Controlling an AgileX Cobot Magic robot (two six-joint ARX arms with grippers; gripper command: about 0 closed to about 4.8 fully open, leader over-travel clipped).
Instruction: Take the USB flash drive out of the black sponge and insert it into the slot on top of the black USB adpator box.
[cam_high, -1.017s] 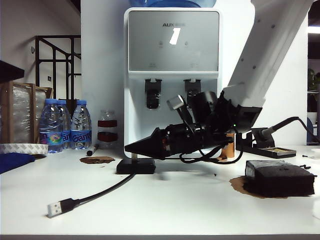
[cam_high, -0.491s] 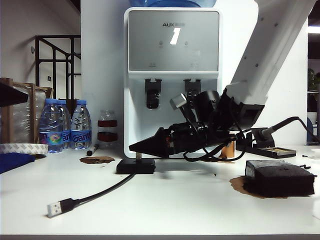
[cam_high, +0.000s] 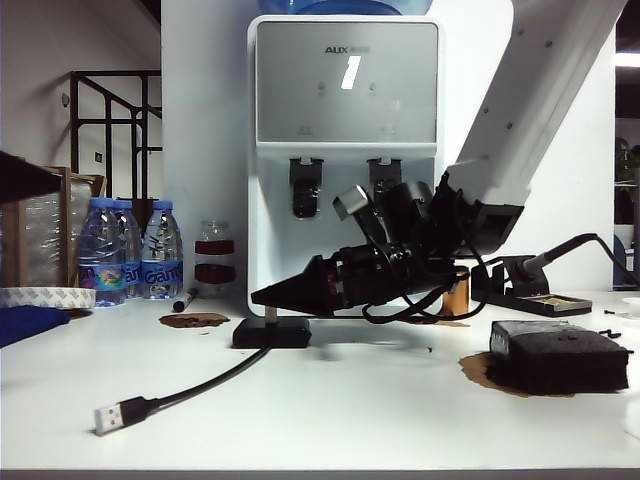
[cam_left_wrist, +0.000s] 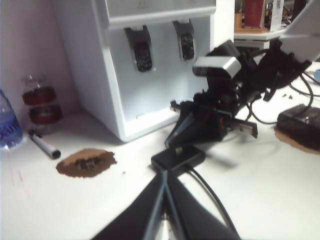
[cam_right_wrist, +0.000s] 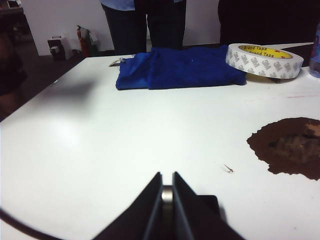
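My right gripper (cam_high: 258, 295) reaches leftward over the black USB adaptor box (cam_high: 272, 333) and is shut on the USB flash drive (cam_high: 270, 313). The drive stands upright with its lower end at the box's top. The right wrist view shows the silvery drive (cam_right_wrist: 167, 193) pinched between the fingers. From the left wrist view, the box (cam_left_wrist: 178, 158) lies under the drive (cam_left_wrist: 179, 149), and my left gripper (cam_left_wrist: 165, 186) is shut and empty, short of the box. The black sponge (cam_high: 558, 357) sits at the right. The box's cable ends in a silver plug (cam_high: 112, 417).
A water dispenser (cam_high: 345, 150) stands behind the box. Bottles (cam_high: 130, 250), a tape roll (cam_right_wrist: 263, 60) and a blue cloth (cam_right_wrist: 175, 67) are at the left. Brown stains (cam_left_wrist: 86, 162) mark the table beside a marker pen (cam_left_wrist: 44, 145). A soldering stand (cam_high: 530, 295) sits at the back right.
The right gripper with the drive shifted slightly right, then back left over the box. The left gripper's dark tip at the exterior view's left edge dropped lower.
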